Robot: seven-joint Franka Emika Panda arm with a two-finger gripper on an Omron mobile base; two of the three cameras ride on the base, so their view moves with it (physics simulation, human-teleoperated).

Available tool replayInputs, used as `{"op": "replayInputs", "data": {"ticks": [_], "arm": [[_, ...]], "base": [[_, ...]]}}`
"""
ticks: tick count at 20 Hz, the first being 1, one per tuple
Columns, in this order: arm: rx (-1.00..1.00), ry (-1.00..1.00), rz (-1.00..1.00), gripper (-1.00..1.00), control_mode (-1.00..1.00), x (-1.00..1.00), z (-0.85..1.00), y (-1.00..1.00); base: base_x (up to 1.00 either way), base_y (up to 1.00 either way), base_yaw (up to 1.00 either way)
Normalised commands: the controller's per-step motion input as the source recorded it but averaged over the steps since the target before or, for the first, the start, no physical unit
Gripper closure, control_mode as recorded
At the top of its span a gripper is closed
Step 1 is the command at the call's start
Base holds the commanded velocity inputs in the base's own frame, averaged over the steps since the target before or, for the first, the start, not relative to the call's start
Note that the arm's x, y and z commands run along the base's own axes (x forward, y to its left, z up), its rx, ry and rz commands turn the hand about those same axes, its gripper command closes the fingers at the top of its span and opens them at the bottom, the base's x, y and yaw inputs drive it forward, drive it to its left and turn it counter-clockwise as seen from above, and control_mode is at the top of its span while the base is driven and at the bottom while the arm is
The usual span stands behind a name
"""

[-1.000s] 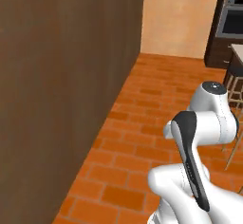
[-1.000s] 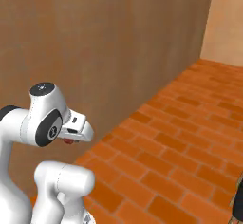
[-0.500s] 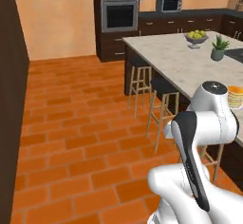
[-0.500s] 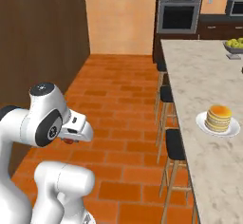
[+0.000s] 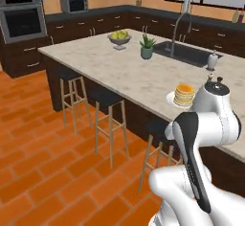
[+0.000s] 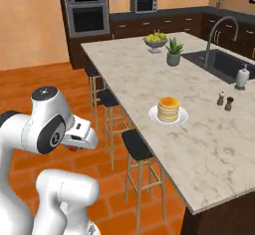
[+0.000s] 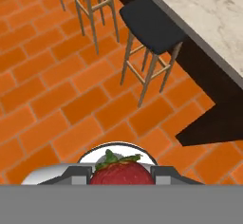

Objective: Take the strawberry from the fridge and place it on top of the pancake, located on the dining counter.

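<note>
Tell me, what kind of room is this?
It looks like a home kitchen: there's a built-in oven, a microwave, and a big dining counter with a sink, bar stools and a stack of pancakes.

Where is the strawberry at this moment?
The strawberry sits clamped in the shut gripper at the bottom of the hand view, above the brick floor beside a black stool, not yet over the dining counter.

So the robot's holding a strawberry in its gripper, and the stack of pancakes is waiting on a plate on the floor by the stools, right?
Not quite. The gripper does hold the strawberry, but the pancakes sit on a plate on the dining counter, as the right base view shows.
</note>
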Motion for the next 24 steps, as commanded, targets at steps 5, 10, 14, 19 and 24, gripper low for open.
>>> {"op": "replayInputs", "data": {"ticks": [5, 10, 14, 19, 24], "arm": [[0.00, 0.00, 0.00, 1.00, 1.00, 0.00, 0.00, 0.00], [0.00, 0.00, 0.00, 1.00, 1.00, 0.00, 0.00, 0.00], [0.00, 0.00, 0.00, 1.00, 1.00, 0.00, 0.00, 0.00], [0.00, 0.00, 0.00, 1.00, 1.00, 0.00, 0.00, 0.00], [0.00, 0.00, 0.00, 1.00, 1.00, 0.00, 0.00, 0.00]], "base": [[0.76, 0.36, -0.77], [0.88, 0.49, -0.74], [0.79, 0.26, -0.74], [0.67, 0.31, -0.68], [0.17, 0.69, -0.30]]}}
